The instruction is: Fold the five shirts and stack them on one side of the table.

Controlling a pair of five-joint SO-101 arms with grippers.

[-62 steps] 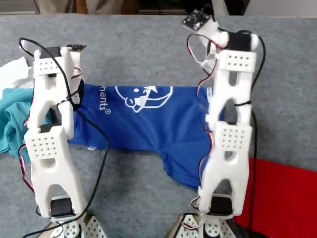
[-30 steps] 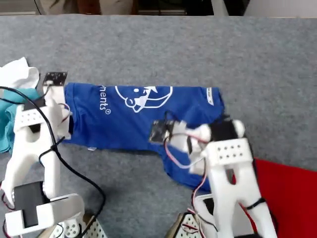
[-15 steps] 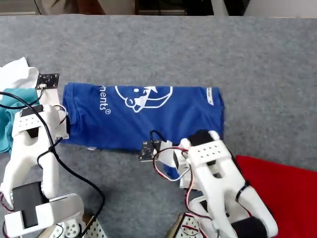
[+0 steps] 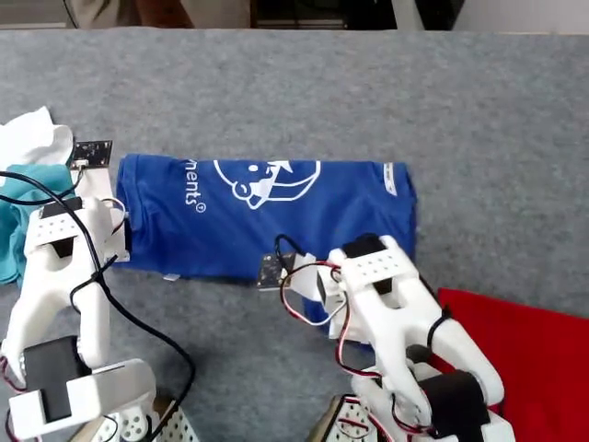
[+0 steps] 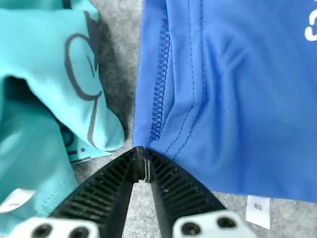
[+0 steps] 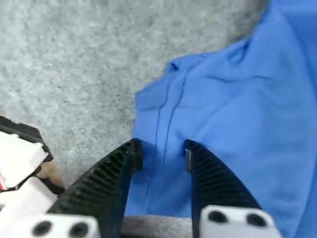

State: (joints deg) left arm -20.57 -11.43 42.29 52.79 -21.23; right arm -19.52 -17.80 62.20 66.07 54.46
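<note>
Right gripper [image 6: 161, 148] stands open astride the blue shirt's [image 6: 237, 109] stitched sleeve, low centre of the frame; left gripper [image 5: 142, 157] is closed at its hem corner, pinch unclear. White lettering [image 4: 191, 181] is cut off at the fold. Beyond, a teal shirt [image 4: 11, 230] lies at the left edge.

In the high view the left arm [image 4: 57, 276] reaches forward from its base at the near left edge, with its white links sharply bent at the elbow and its wrist tipped downward. The left gripper [image 5: 143, 161] points down, and its two black ribbed jaws are pressed together at the tips. The right arm [image 4: 400, 313] is folded low and close to its base, with its wrist turned toward the left arm's side. The right gripper [image 6: 161, 151] hangs with its jaws parted, leaving a clear gap between them.
</note>
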